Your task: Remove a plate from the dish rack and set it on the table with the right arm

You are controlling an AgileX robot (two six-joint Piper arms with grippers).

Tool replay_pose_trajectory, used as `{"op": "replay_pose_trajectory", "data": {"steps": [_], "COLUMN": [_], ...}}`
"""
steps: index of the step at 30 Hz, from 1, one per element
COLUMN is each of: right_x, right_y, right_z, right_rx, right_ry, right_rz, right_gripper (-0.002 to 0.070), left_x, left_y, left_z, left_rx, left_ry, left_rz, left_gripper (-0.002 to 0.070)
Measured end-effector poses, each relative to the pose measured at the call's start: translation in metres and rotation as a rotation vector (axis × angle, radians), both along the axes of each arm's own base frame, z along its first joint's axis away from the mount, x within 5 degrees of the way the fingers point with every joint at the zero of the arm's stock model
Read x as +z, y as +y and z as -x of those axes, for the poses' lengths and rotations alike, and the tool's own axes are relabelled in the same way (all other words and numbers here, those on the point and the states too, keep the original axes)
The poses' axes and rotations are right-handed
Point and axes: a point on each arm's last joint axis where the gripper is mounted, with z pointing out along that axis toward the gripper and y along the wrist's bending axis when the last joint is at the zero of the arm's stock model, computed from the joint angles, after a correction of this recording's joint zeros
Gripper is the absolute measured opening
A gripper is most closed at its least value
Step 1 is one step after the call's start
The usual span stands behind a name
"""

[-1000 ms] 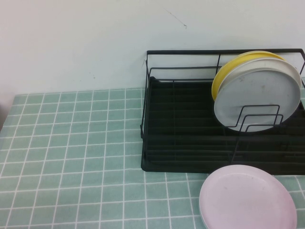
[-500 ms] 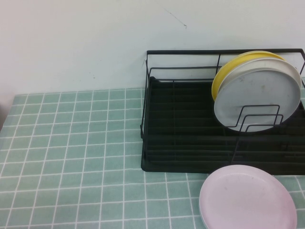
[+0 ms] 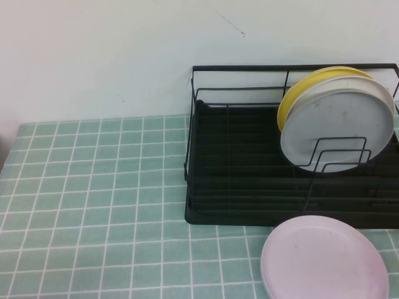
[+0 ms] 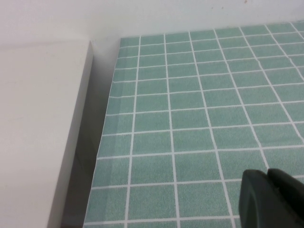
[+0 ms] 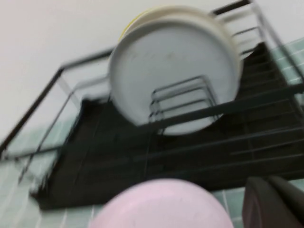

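Observation:
The light grey plate (image 3: 340, 121) stands upright at the right end of the black dish rack (image 3: 237, 168), at the front of a stack, behind wire dividers. A whiter plate and a yellow plate (image 3: 293, 93) stand behind it. The green tiled table (image 3: 93, 205) lies to the rack's left. Neither gripper shows in the high view. My right gripper (image 5: 267, 180) is shut and empty, high over the table in front of the rack (image 5: 95, 156), apart from the grey plate (image 5: 166, 61). My left gripper (image 4: 268, 175) is shut and empty over the table's left edge.
A pale pink plate (image 3: 324, 258) lies flat on the table in front of the rack's right half, and shows close to my right gripper in the right wrist view (image 5: 156, 204). A white wall rises behind the rack. A white ledge (image 4: 38, 128) borders the table's left edge.

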Motion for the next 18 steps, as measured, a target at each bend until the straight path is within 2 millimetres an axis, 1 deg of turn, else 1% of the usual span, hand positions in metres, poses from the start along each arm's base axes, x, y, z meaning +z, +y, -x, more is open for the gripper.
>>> {"op": "replay_pose_trajectory", "data": {"steps": [3, 7, 10, 13, 15, 18], "right_x": [0.025, 0.051, 0.063, 0.075, 0.083, 0.096], "right_y": [0.004, 0.005, 0.003, 0.001, 0.001, 0.003], "right_z": [-0.01, -0.037, -0.062, -0.091, -0.11, -0.144], "right_rx": [0.089, 0.22, 0.287, 0.348, 0.399, 0.505], "right_ry": [0.077, 0.184, 0.231, 0.255, 0.251, 0.237], "right_rz": [0.109, 0.276, 0.366, 0.429, 0.465, 0.514], "right_gripper": [-0.0001, -0.0001, -0.0001, -0.0001, -0.0001, -0.0001], "left_x": [0.0, 0.0, 0.0, 0.0, 0.0, 0.0], "left_y": [0.0, 0.0, 0.0, 0.0, 0.0, 0.0], "left_z": [0.0, 0.0, 0.0, 0.0, 0.0, 0.0], "left_rx": [0.0, 0.0, -0.001, -0.001, -0.001, -0.001], "left_ry": [0.0, 0.0, 0.0, 0.0, 0.0, 0.0], "left_rz": [0.0, 0.0, -0.002, -0.002, -0.002, -0.002], "left_gripper": [-0.0003, -0.0003, -0.0003, -0.0003, -0.0003, -0.0003]}}
